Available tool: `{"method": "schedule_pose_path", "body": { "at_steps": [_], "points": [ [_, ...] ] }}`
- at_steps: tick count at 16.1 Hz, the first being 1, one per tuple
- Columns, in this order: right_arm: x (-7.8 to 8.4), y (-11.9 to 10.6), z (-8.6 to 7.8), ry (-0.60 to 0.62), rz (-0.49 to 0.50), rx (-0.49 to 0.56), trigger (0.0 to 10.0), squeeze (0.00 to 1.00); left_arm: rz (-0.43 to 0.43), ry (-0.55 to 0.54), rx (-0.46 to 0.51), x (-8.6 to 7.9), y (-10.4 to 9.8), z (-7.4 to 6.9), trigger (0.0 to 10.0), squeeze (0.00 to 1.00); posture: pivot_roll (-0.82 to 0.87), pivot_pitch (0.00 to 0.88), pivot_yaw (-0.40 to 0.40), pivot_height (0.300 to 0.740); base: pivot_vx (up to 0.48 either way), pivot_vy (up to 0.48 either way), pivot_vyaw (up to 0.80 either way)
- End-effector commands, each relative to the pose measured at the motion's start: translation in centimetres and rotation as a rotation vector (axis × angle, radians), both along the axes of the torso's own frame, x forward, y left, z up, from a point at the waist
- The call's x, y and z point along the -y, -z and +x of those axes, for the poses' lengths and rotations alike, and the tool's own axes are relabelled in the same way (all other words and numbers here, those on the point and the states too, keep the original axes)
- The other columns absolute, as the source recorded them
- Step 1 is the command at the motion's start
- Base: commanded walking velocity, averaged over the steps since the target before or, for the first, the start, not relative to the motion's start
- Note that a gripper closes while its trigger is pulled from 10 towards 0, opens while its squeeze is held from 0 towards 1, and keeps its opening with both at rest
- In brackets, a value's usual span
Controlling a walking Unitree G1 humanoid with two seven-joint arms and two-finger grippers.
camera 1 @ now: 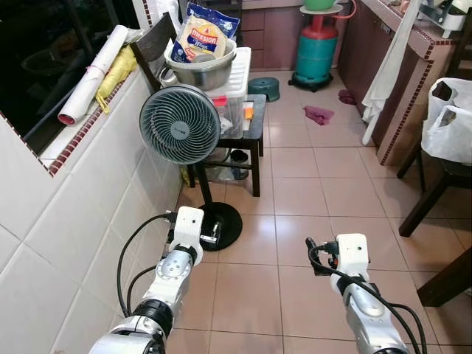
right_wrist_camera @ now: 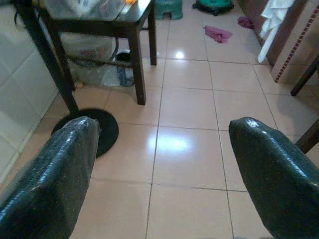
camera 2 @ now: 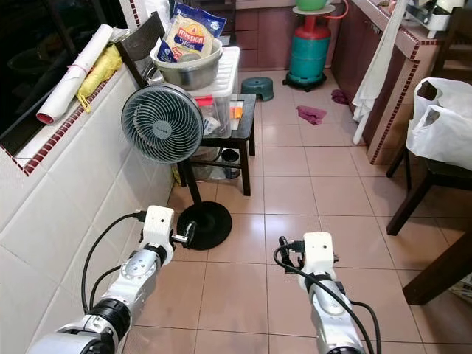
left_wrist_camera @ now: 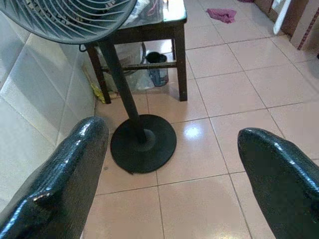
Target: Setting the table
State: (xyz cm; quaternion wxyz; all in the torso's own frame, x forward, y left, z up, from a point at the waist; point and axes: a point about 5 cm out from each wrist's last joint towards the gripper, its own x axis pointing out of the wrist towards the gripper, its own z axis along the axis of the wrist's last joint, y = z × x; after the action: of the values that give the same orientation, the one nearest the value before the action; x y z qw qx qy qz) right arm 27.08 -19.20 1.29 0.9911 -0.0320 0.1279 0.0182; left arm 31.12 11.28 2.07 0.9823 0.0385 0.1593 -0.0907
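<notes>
Both grippers wide apart, holding nothing, above the tan tiled floor.

Left gripper faces the grey pedestal fan, its head cropped; right gripper faces bare tiles.

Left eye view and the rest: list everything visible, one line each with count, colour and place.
Pedestal fan: one, grey head, black base, beside the tiled wall.
Chair: one, dark wood, behind the fan.
Storage box: one, white lid, on the chair.
Metal bowl: one, silver, on the storage box.
Tortilla packet: one, blue and yellow, in the metal bowl.
Gas cylinder: one, teal and red, far floor.
Stool: one, teal, beside the gas cylinder.
Cloths: two, magenta, on the floor.
Plastic bag: one, white, on a dark chair, right.
Paper roll: one, white, on the window ledge.
Left gripper: open, empty, high above the floor.
Right gripper: open, empty, high above the floor.
</notes>
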Motion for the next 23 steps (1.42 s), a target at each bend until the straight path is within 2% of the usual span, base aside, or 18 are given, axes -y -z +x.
{"method": "schedule_pose_path", "body": {
  "at_steps": [1, 6, 8, 13, 23],
  "points": [
    [0.1, 0.1, -0.2, 0.024, 0.016, -0.009, 10.0, 0.0, 0.022, 0.009, 0.01, -0.2, -0.5, 0.5, 10.0, 0.0, -0.21, 0.0, 0.116, 0.74, 0.0, 0.0, -0.8],
    [0.0, -0.1, -0.3, 0.05, 0.024, 0.004, 10.0, 0.0, -0.001, 0.021, -0.009, 0.3, -0.6, 0.6, 10.0, 0.0, -0.24, 0.0, 0.13, 0.74, 0.0, 0.0, -0.8],
    [0.0, 0.1, -0.8, 0.018, 0.008, -0.008, 10.0, 0.0, -0.008, 0.011, -0.012, 0.4, -0.4, 0.5, 10.0, 0.0, -0.25, 0.0, 0.104, 0.74, 0.0, 0.0, -0.8],
    [0.4, -0.5, -0.6, -0.015, -0.02, -0.01, 10.0, 0.0, -0.026, -0.033, -0.018, 0.0, -0.3, 0.5, 10.0, 0.0, -0.25, 0.008, 0.072, 0.74, 0.0, 0.0, -0.8],
    [-1.2, -0.3, -0.7, -0.042, 0.0, -0.021, 10.0, 0.0, 0.011, -0.042, -0.017, -1.3, -0.2, 0.4, 10.0, 0.0, -0.23, 0.027, 0.096, 0.74, 0.0, 0.0, -0.8]
  ]
}}
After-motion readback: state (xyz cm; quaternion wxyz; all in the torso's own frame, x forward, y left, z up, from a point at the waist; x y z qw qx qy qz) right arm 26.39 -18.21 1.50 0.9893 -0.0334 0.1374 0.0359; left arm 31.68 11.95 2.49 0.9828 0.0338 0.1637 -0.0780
